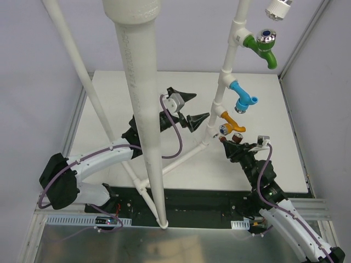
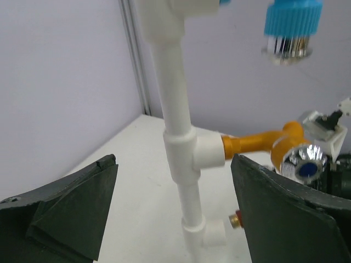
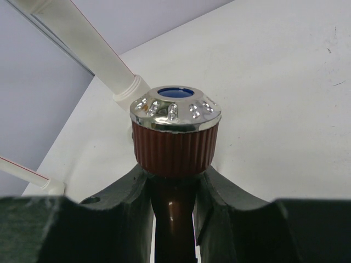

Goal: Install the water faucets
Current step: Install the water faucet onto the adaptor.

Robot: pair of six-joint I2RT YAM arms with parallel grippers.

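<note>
The green faucet [image 1: 262,45], blue faucet [image 1: 244,96] and orange faucet [image 1: 232,121] sit in tees on the upright white pipe [image 1: 222,82]. My right gripper [image 1: 237,148] is shut on the brown faucet [image 1: 235,138], holding it just right of the lowest tee [image 1: 207,141]. In the right wrist view my fingers [image 3: 129,208] clamp its brown body below the ribbed, silver-capped knob [image 3: 175,137]. My left gripper [image 1: 189,109] is open left of the pipe. In its wrist view the gripper [image 2: 173,213] straddles the pipe [image 2: 178,137], with the orange faucet [image 2: 258,143] and the brown faucet's brass end [image 2: 236,219] visible.
A thick white pipe [image 1: 140,82] rises close to the camera and hides part of the left arm. A thinner slanted pipe [image 1: 82,71] and a floor pipe [image 1: 175,160] belong to the same frame. A white knob [image 1: 278,8] is at the top right. Enclosure walls surround the white table [image 1: 274,164].
</note>
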